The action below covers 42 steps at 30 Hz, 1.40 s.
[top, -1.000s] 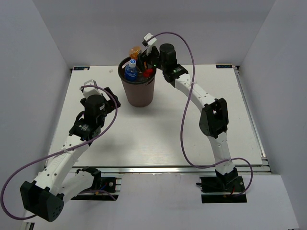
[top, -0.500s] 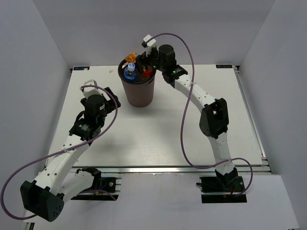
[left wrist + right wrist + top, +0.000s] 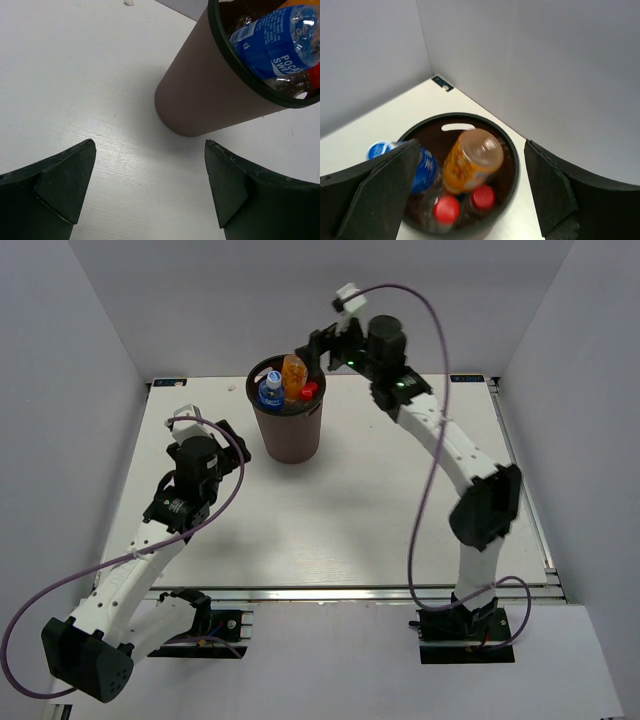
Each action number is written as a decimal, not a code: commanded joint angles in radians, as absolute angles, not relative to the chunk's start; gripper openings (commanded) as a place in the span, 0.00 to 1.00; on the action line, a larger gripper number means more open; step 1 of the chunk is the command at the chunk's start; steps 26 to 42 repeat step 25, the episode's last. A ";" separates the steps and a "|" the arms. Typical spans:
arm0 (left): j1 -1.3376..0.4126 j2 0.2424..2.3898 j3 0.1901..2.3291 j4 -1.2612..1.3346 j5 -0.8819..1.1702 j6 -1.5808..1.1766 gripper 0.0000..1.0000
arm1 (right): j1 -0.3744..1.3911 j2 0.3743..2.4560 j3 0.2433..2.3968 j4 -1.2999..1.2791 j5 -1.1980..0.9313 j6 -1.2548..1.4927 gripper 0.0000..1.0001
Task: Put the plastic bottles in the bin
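The dark brown bin (image 3: 288,432) stands at the far middle of the table. Inside it stand an orange bottle (image 3: 294,376), a blue-labelled bottle (image 3: 271,390) and red-capped bottles (image 3: 309,391). In the right wrist view the orange bottle (image 3: 471,159) sticks up bottom first, beside the blue-labelled bottle (image 3: 424,168) and two red caps (image 3: 446,210). My right gripper (image 3: 322,348) is open and empty, just above and right of the bin's rim (image 3: 516,172). My left gripper (image 3: 228,440) is open and empty, high over the table left of the bin (image 3: 210,95).
White walls close the table (image 3: 330,530) in at the back and sides. The right arm reaches from the near right up to the far middle. A metal rail runs along the table's right edge (image 3: 520,480).
My right gripper has let go of the orange bottle, which now stands in the bin. The gripper has opened and drawn back up and to the right. The left arm has not moved.
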<state>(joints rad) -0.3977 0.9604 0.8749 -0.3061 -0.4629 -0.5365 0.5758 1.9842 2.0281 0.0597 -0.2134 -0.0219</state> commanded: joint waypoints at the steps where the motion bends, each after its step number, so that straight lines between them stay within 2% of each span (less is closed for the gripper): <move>1: -0.397 0.942 0.910 -0.279 -0.494 -0.535 0.98 | 0.462 1.735 1.872 0.089 -0.160 0.129 0.89; 2: -0.397 0.942 0.905 -0.269 -0.498 -0.532 0.98 | 0.436 1.635 1.724 0.086 -0.137 0.149 0.89; 5: -0.396 0.956 0.910 -0.273 -0.518 -0.540 0.98 | 0.352 1.475 1.496 0.046 -0.054 0.153 0.89; 6: -0.396 0.960 0.911 -0.276 -0.528 -0.546 0.98 | 0.338 1.369 1.348 0.045 -0.019 0.153 0.89; 9: -0.393 0.986 0.913 -0.278 -0.561 -0.563 0.98 | 0.298 1.170 1.077 0.032 0.138 0.150 0.89; 12: -0.376 1.005 0.901 -0.275 -0.584 -0.592 0.98 | 0.291 1.010 0.877 0.012 0.372 0.172 0.89; 16: -0.359 0.997 0.874 -0.239 -0.571 -0.601 0.98 | 0.288 0.905 0.754 -0.040 0.479 0.212 0.89; 42: -0.356 0.966 0.839 -0.267 -0.560 -0.618 0.98 | 0.287 0.868 0.716 -0.025 0.428 0.248 0.89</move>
